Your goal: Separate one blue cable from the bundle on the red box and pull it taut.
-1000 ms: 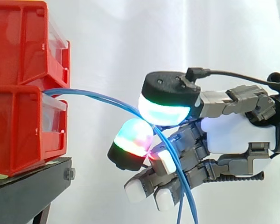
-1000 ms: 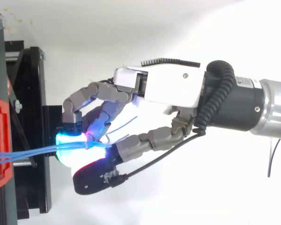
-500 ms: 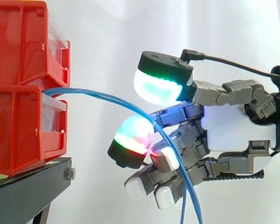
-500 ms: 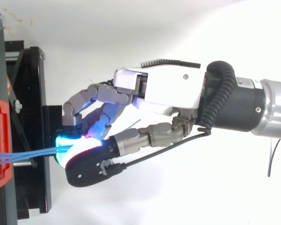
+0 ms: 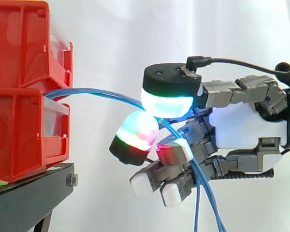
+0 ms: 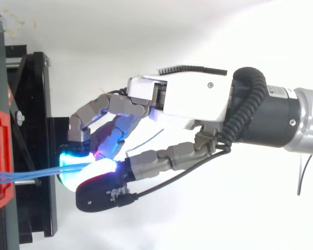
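Thin blue cables (image 5: 101, 94) come out between the two stacked red bins (image 5: 19, 130) and arc right to my hand (image 5: 246, 130). There they pass between the thumb's glowing pad (image 5: 166, 104) above and a finger's glowing pad (image 5: 135, 135) below, which pinch them. Past the pinch two strands hang down across the curled fingers. From above, the cables (image 6: 36, 171) run from the red bin's edge (image 6: 0, 198) to the cyan glow at the fingertips of the hand (image 6: 193, 99). I cannot tell how many strands are in the pinch.
The red bins stand on a black stand (image 5: 29, 193) at the left, seen from above as a dark frame (image 6: 31, 104). A white curtain hangs behind. Open space lies between the bins and the hand.
The thumb, raised off the cables half a second ago, has come back down onto them. The hanging strands have swung slightly to the right.
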Controlling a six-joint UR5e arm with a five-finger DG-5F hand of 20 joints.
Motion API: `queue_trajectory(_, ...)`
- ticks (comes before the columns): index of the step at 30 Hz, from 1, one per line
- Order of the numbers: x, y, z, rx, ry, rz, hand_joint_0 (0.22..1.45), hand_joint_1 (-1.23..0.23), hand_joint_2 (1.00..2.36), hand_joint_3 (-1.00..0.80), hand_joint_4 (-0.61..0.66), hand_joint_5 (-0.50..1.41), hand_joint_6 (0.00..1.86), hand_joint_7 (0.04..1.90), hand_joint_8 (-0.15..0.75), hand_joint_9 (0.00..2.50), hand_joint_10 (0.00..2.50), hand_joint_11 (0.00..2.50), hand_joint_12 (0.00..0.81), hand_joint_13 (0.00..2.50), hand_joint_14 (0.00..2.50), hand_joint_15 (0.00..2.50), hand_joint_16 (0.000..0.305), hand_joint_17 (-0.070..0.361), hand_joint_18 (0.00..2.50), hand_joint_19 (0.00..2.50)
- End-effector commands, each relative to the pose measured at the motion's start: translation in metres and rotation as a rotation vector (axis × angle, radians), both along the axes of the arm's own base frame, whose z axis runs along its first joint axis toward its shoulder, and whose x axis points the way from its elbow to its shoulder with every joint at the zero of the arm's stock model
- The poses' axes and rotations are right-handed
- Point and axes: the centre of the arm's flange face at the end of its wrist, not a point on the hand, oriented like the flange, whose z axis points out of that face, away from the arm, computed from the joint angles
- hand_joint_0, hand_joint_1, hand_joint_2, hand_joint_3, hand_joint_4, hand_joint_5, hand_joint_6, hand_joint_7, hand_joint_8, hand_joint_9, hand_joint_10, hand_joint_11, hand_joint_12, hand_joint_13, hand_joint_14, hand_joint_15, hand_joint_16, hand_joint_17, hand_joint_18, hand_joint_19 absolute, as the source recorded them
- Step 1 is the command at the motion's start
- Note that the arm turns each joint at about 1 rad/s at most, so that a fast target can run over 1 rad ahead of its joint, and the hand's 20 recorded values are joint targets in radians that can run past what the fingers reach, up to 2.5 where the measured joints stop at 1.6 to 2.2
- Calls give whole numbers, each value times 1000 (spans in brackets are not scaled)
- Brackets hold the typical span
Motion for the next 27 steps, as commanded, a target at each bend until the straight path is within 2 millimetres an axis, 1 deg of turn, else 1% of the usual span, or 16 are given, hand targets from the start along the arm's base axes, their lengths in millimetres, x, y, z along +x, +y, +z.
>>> queue_trajectory(1,-1,-1,-2,-3,7,-2,630,-727,1015,-115,161,-148,801,877,319,1036,13,1099,342,736,12,400,42,95,769,451)
queue_trajectory(3,-1,2,0,-3,10,3,613,-768,1016,-157,172,-144,780,931,314,1030,13,1115,339,731,12,405,42,95,755,462)
queue_trajectory(4,-1,2,0,-2,10,3,619,-825,1013,-271,144,-153,788,963,299,1023,14,1135,329,718,13,406,40,90,737,483)
queue_trajectory(5,-1,2,-2,-2,13,3,619,-829,1012,-280,141,-154,788,965,296,1020,14,1147,327,715,13,410,40,90,733,478)
queue_trajectory(6,-1,2,0,-2,10,3,619,-842,1009,-358,136,-155,790,963,291,1018,15,1152,324,715,13,409,39,88,729,486)
queue_trajectory(7,-1,2,-1,-2,12,3,604,-803,1000,-500,129,-156,794,962,292,1023,15,1137,325,715,13,409,39,88,728,495)
queue_trajectory(10,-1,2,0,-5,11,0,549,-682,1000,-500,119,-155,798,948,301,1026,14,1076,331,699,12,393,40,91,710,498)
queue_trajectory(11,-1,1,-1,-5,12,-2,529,-596,1000,-500,107,-150,791,945,307,1025,15,1031,338,701,11,392,42,93,710,503)
queue_trajectory(12,-1,3,-1,-6,12,0,524,-506,1000,-500,94,-137,772,998,313,1027,14,974,339,697,13,385,42,93,702,513)
queue_trajectory(15,-1,3,0,-3,9,0,561,-443,1000,-500,85,-132,757,1018,304,1024,16,939,333,691,12,394,40,89,678,528)
queue_trajectory(17,-1,3,0,-1,9,0,606,-478,1004,-434,64,-129,720,1051,300,1021,15,925,327,688,13,390,38,87,669,535)
queue_trajectory(19,-1,2,0,-1,9,-2,614,-556,1011,-330,37,-114,591,1185,296,1000,17,888,328,691,12,390,39,87,669,528)
queue_trajectory(21,1,3,3,0,3,-3,625,-608,1011,-267,62,-107,531,1237,307,992,15,838,341,702,11,379,41,92,689,511)
queue_trajectory(22,1,3,5,0,0,-3,637,-684,1010,-220,78,-107,534,1214,317,1000,11,824,352,710,11,380,43,97,706,492)
queue_trajectory(25,2,3,6,1,-3,-3,646,-731,1012,-216,69,-110,541,1229,313,989,15,837,338,712,11,379,41,92,690,494)
queue_trajectory(27,2,3,6,1,-3,-2,659,-760,1013,-223,57,-118,575,1192,300,977,16,843,329,707,11,378,39,88,691,493)
